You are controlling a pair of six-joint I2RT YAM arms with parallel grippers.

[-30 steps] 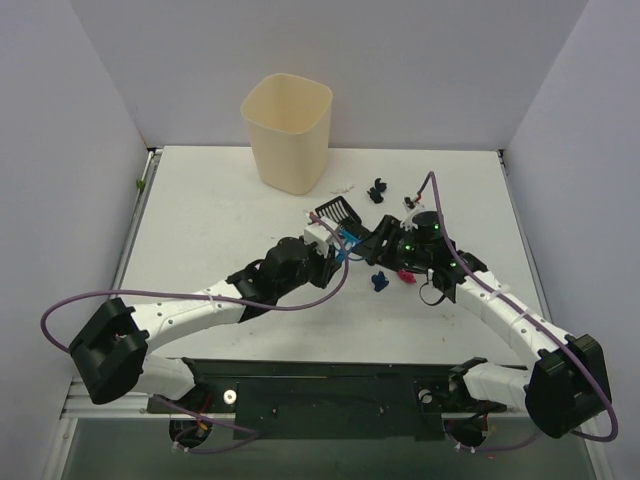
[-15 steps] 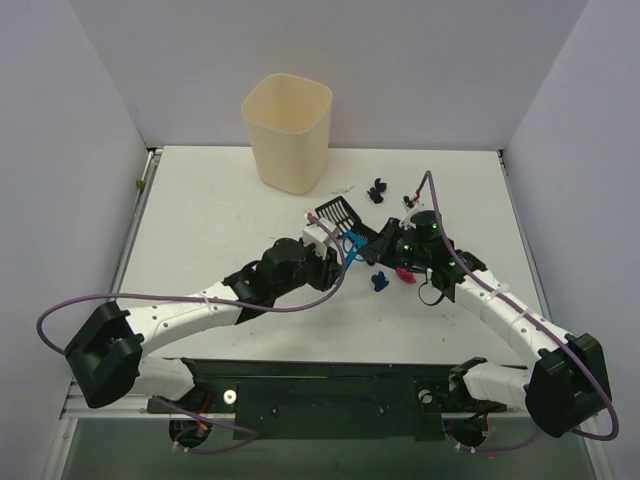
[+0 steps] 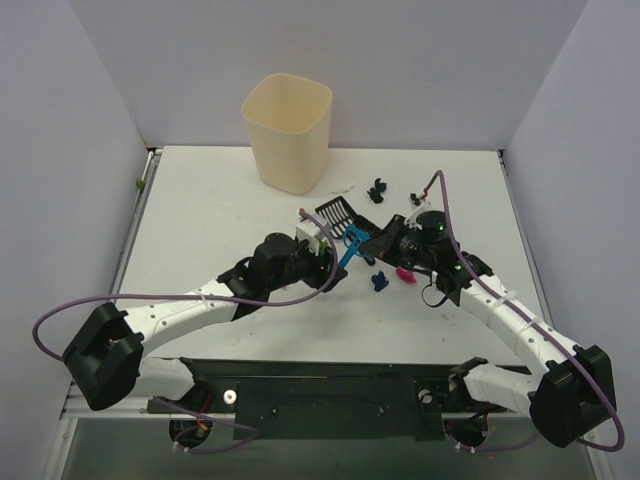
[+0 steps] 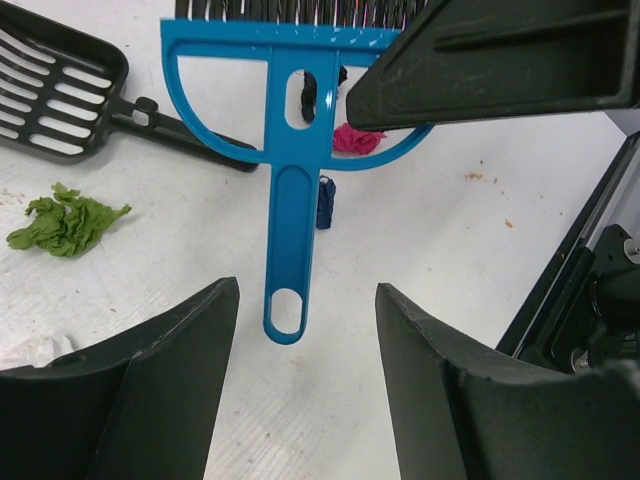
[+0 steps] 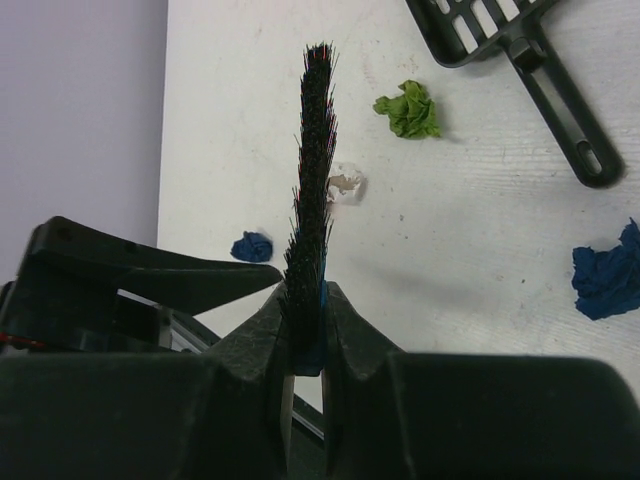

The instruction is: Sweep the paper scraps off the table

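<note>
The small blue brush [image 3: 347,250] with black bristles [image 5: 312,150] hangs over the white table [image 3: 200,220], and my right gripper [image 3: 385,240] [image 5: 305,300] is shut on its head. My left gripper [image 3: 320,245] [image 4: 305,295] stands open. The brush handle [image 4: 290,240] ends just between its fingers, touching neither. The paper scraps lie around: a blue one [image 3: 379,281] [image 4: 326,200], a magenta one [image 3: 405,273] [image 4: 355,138], a green one [image 4: 65,220] [image 5: 408,110], black ones [image 3: 378,190], and another blue one [image 5: 252,247].
The black slotted scoop [image 3: 337,212] [image 4: 60,90] [image 5: 520,50] lies flat just beyond both grippers. A cream bin [image 3: 288,130] stands at the back, left of centre. Pale walls close in the table on three sides. A white scrap [image 5: 345,185] lies near the green one.
My left gripper has opened, let go of the brush handle and drawn back a little. My right gripper has shut on the brush head and now carries the brush alone.
</note>
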